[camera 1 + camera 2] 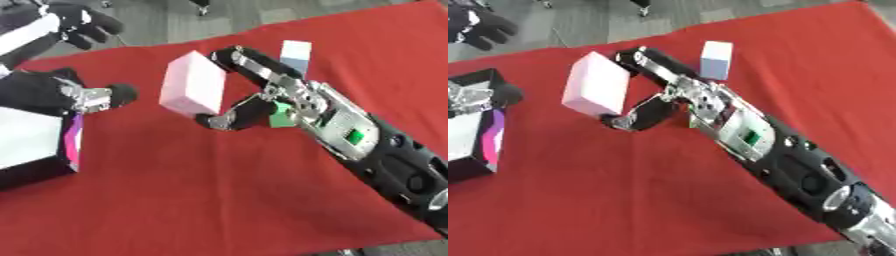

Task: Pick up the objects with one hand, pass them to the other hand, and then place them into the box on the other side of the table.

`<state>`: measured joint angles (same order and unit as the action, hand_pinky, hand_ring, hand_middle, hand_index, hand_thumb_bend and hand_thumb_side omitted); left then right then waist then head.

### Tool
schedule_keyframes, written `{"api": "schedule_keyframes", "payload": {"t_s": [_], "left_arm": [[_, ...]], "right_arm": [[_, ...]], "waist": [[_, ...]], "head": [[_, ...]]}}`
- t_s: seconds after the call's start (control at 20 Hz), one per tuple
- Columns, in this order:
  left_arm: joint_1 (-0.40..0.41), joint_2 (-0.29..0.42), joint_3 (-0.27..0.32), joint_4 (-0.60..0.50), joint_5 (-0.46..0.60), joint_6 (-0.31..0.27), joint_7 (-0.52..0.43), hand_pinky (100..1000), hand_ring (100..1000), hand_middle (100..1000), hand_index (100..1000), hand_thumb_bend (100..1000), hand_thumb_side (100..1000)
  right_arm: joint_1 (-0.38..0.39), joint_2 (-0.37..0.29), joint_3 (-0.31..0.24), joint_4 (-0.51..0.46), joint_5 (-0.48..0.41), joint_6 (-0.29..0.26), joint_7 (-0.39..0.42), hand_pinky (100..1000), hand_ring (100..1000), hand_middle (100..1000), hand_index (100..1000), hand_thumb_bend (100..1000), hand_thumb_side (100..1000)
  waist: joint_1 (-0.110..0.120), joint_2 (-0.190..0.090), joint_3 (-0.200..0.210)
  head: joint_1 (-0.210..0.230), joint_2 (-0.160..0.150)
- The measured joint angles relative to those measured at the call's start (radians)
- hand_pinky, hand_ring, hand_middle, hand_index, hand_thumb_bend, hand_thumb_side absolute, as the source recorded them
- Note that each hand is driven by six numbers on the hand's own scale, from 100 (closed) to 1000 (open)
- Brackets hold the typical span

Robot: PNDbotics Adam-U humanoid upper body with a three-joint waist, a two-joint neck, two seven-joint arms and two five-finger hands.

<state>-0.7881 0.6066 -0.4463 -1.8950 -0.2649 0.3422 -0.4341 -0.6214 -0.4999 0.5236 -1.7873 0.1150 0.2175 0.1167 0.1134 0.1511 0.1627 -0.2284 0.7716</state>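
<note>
Pink block: a pale pink rectangular block (192,82), tilted, up off the red cloth and gripped by the right hand.
Right hand: the black-and-silver right hand (262,92) comes in from the lower right; its fingers (234,56) curl over the block's top right edge and its thumb (229,117) hooks under the bottom corner, so it is grasping the pink block.
Green piece: a small green shape (282,118) shows just behind the right hand's palm; what it is I cannot tell.
White block: a small white and pale blue upright block (716,60) stands on the cloth just beyond the right hand, apart from the fingers.
Left hand: the left hand (92,97) sits at the left edge, near the box's far end, well apart from the pink block; its fingers look open with nothing in them, though they are partly hidden.
Box: a black box with a white inside and a magenta side (492,140) sits at the left edge of the cloth.
Cloth: the red tablecloth (219,190) covers the table.
Far edge: the left hand's dark fingers show at the upper left, touching nothing.
</note>
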Motion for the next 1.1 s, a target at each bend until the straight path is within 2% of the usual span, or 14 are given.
{"api": "schedule_keyframes", "payload": {"t_s": [0.45, 1.1], "left_arm": [[-0.013, -0.038, -0.021, -0.009, -0.081, -0.040, -0.035, 855, 864, 836, 891, 614, 473], [-0.049, -0.055, -0.057, -0.005, -0.125, -0.088, -0.133, 860, 868, 837, 891, 600, 443]], "right_arm": [[-0.009, 0.029, 0.010, 0.000, 0.022, -0.023, 0.018, 822, 674, 518, 636, 319, 100], [-0.017, 0.048, 0.034, 0.006, 0.073, -0.032, 0.078, 825, 674, 523, 642, 258, 100]], "waist": [[0.002, -0.001, 0.000], [0.005, -0.006, 0.000]], "head": [[0.002, 0.000], [0.007, 0.000]]}}
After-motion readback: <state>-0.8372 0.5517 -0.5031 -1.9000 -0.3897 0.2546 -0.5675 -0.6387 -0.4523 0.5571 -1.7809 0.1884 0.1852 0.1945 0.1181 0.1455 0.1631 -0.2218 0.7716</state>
